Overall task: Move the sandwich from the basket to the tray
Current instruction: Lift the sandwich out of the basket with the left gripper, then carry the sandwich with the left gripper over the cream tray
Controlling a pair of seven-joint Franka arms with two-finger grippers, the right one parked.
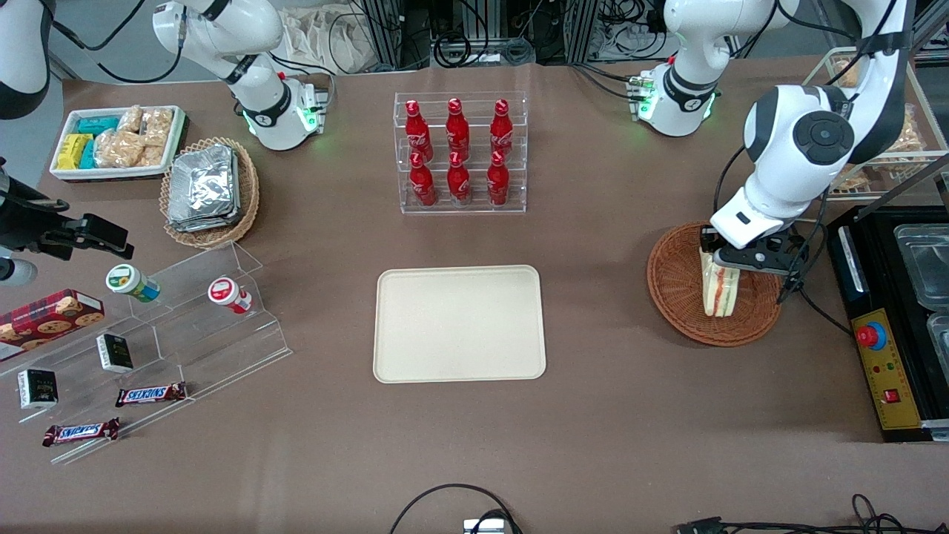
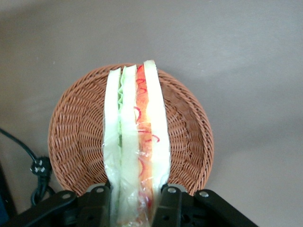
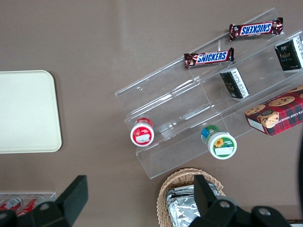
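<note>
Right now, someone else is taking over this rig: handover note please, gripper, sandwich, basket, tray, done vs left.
Gripper: the left arm's, above the round reddish-brown wicker basket, jaws shut on the triangular white-bread sandwich, one on each bread face.
Sandwich: held on edge, filling layers showing, over the basket's inside. Whether it touches the weave I cannot tell.
Tray: the flat cream-beige rectangular tray lies on the brown table, toward the parked arm's end from the basket, with nothing on it.
Done: grasp, lift.
Left: carry over to the tray, set down, release.
</note>
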